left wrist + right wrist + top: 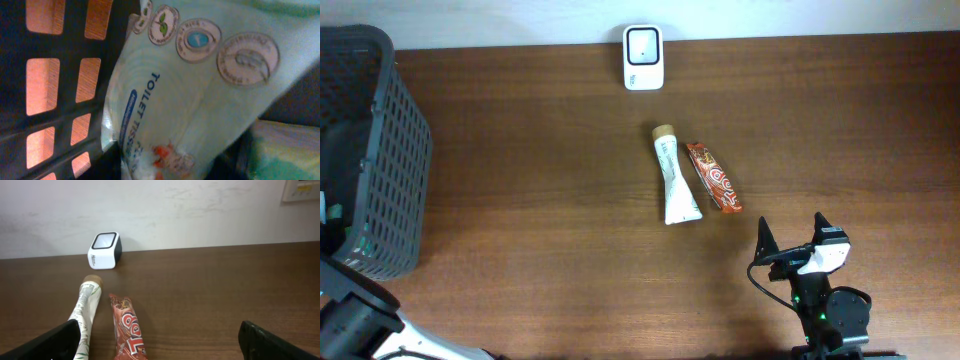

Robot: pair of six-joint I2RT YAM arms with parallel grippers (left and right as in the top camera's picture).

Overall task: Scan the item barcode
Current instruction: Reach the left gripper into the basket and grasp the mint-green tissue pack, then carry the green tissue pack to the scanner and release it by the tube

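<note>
A pale green toilet tissue pack [200, 110] lies inside the dark mesh basket [390, 150] at the left edge of the desk [540, 250], with the left arm [355, 325] reaching in from the near left corner. No item is at the white scanner [642, 57], which stands alone at the middle of the far edge, so the scan itself looks not yet done. By the look of it, the work is at the pick-up stage: the pack has to be gripped, lifted out, carried across and turned barcode-first to the scanner window.

A tube [675, 185] and a red snack bar [713, 177] lie side by side near the desk's centre, well apart from the scanner. Whether they have been scanned cannot be told.

The right gripper [791, 225] hangs released and empty, jaws spread wide, by the near edge toward the right corner.

Only the left wrist view shows the basket's contents, the pack's printed seals and lettering pressed close to the lens. It shows the left gripper's own fingertips only as dark blurs at the bottom edge, so whether that gripper has closed on the pack cannot be told. The overhead view gives the layout but only darkness inside the basket. The right wrist view alone shows the scanner's slanted window from desk level.
</note>
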